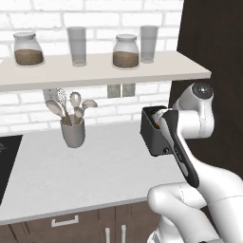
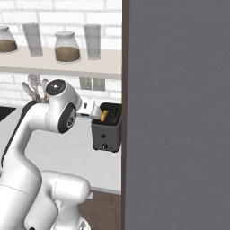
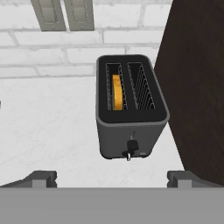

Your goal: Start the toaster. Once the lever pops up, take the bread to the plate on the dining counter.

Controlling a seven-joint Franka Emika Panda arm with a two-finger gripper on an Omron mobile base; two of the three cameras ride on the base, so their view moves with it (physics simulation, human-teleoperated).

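Fingertips of the gripper (image 3: 111,178) stand at the bottom corners of the hand view, spread as wide as they go and holding nothing, poised above and in front of the toaster (image 3: 131,107). Below them lies the pale grey worktop (image 3: 48,118), and the dark toaster sits on it close against a tall dark cabinet side (image 3: 197,83). Its narrow face is turned toward the hand, with a dark lever (image 3: 131,145) low on that face and a tiny pale knob just beneath it. The bread (image 3: 116,92), a golden slice seen edge-on, sits down inside the left of the two long slots; the right slot shows only its wire guides. In the left base view, a grey utensil holder (image 1: 73,132) with spoons stands well apart to the toaster's left. Behind is a white brick wall with outlets (image 1: 120,90), and a shelf (image 1: 95,71) carrying jars and glasses.
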